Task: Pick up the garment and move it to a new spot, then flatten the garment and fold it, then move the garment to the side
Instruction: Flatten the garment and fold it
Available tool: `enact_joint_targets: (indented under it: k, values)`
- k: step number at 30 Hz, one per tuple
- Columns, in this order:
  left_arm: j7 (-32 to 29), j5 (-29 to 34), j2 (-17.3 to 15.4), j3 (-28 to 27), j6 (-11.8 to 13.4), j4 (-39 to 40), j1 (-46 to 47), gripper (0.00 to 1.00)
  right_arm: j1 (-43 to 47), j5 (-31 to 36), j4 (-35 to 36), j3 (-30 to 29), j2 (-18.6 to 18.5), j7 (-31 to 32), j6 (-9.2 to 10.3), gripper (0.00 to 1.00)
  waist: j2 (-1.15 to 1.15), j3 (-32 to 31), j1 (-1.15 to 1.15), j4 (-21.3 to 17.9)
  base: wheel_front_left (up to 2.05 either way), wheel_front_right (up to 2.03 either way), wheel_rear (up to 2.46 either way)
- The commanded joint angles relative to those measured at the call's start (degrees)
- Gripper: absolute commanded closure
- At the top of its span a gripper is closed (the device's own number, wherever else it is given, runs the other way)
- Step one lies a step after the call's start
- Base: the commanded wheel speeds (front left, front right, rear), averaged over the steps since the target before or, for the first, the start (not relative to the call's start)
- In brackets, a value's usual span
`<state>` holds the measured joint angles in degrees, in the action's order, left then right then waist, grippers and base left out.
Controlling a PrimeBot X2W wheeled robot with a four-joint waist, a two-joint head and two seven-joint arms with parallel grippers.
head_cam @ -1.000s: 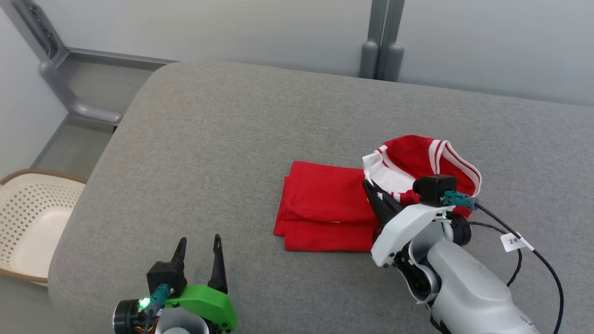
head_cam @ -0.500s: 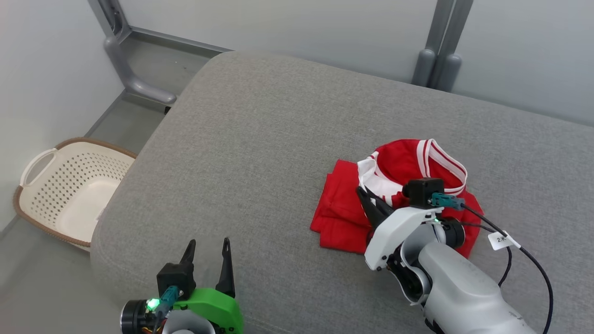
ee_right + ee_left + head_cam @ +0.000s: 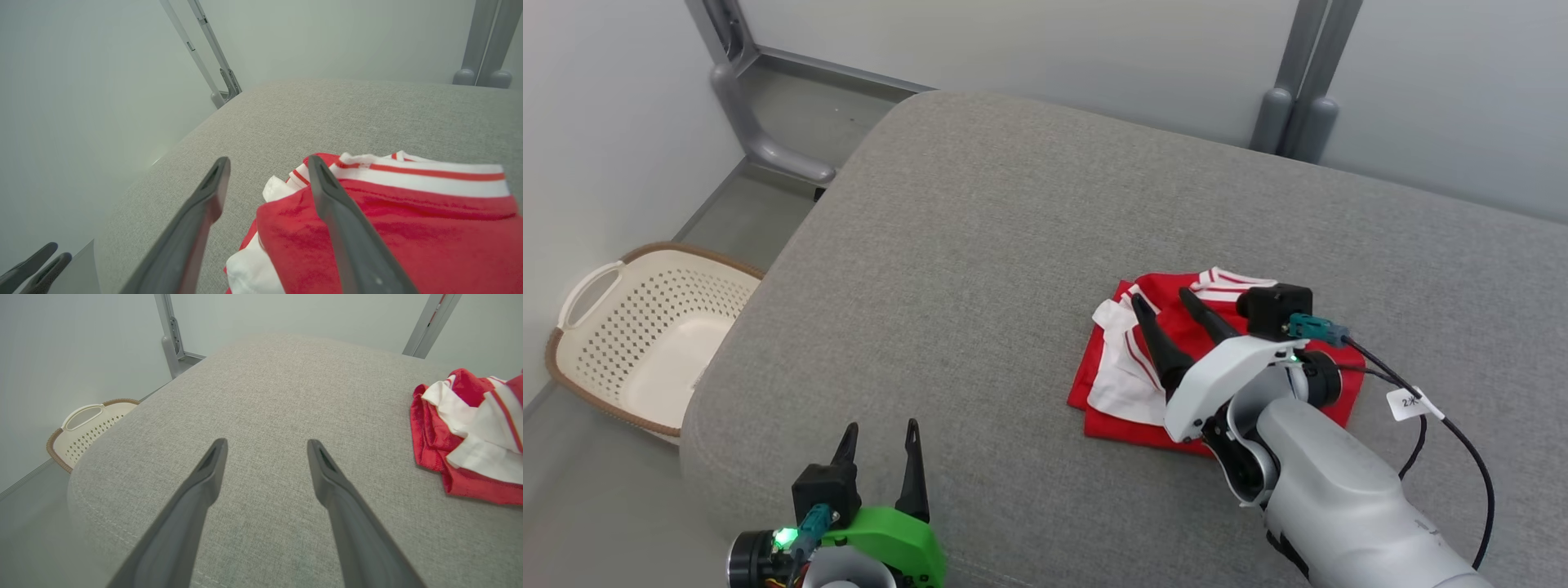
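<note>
So here's the setup: the garment [image 3: 1119, 384] is a red top with white striped trim. It's lying in a loosely folded heap on the right half of the grey padded bench [image 3: 980, 245], a bit closer to the near edge than the far one. The white parts are bunched up on its left side, and the striped band runs along the far edge.

The right end effector [image 3: 1161, 295] hangs right over the garment with its two dark fingers spread wide and nothing pinched between them. In the right wrist view [image 3: 268, 159], one finger crosses over the red cloth [image 3: 408, 228] and the other sits over bare grey fabric just beside the pile. I honestly can't tell if either fingertip is actually touching the cloth.

The left end effector [image 3: 880, 425] is down at the near left corner of the bench, well away from the garment. It's also wide open and empty. Its wrist camera [image 3: 266, 442] shows plain upholstery between the fingers, with the red heap [image 3: 461, 437] off at the right edge.

There's also a cream perforated laundry basket [image 3: 629, 318] on the floor to the left of the bench.
</note>
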<state>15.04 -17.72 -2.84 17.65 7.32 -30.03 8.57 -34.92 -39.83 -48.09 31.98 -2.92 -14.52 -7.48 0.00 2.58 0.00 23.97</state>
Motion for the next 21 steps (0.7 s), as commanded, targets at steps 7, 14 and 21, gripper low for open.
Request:
enact_joint_targets:
  k: [7,14,21]
  values:
    - [0.15,1.42,-0.17,-0.93,-0.20,0.70,-0.43,0.00,0.79,7.46,3.62,-10.23,-0.75,-0.65,0.00,0.00,0.00,-1.35,0.00,-5.95,0.00,0.00,0.00]
    - [0.15,2.55,-0.17,-2.16,-0.56,0.58,-0.41,0.00,6.58,18.05,8.23,-23.86,-0.49,-0.65,0.00,0.00,0.00,-2.72,0.00,-10.93,0.00,0.00,0.00]
    - [0.15,3.57,-0.16,-3.47,-0.30,0.78,-1.49,0.00,12.50,24.36,11.17,-32.00,-0.10,-0.66,0.00,0.00,0.00,-3.21,0.00,-15.93,0.00,0.00,0.00]
